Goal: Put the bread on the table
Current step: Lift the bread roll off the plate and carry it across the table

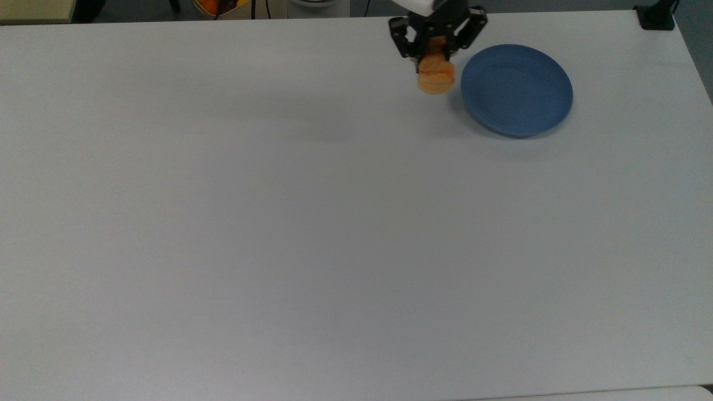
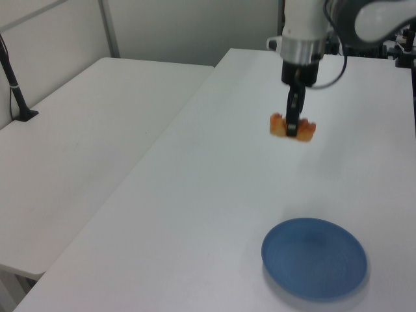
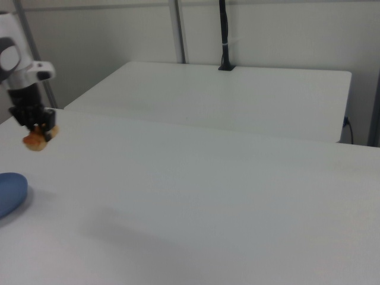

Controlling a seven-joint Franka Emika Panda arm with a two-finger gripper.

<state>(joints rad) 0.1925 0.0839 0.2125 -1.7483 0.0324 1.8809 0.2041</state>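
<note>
My gripper point(image 1: 434, 62) point(image 2: 293, 127) point(image 3: 39, 132) is shut on the bread point(image 1: 436, 75) point(image 2: 278, 126) point(image 3: 34, 142), a small golden-orange roll, and holds it in the air above the white table point(image 1: 312, 234) point(image 2: 214, 195) point(image 3: 225, 202). In the top view the bread hangs just left of the blue plate point(image 1: 516, 90), near the table's far edge. In the left view it hovers well above and beyond the plate point(image 2: 314, 257).
The blue plate point(image 3: 9, 193) lies bare on the table at the right view's left edge. A black clamp post point(image 1: 656, 15) stands at the top view's far right corner. A second white table point(image 2: 84, 143) point(image 3: 237, 95) adjoins this one.
</note>
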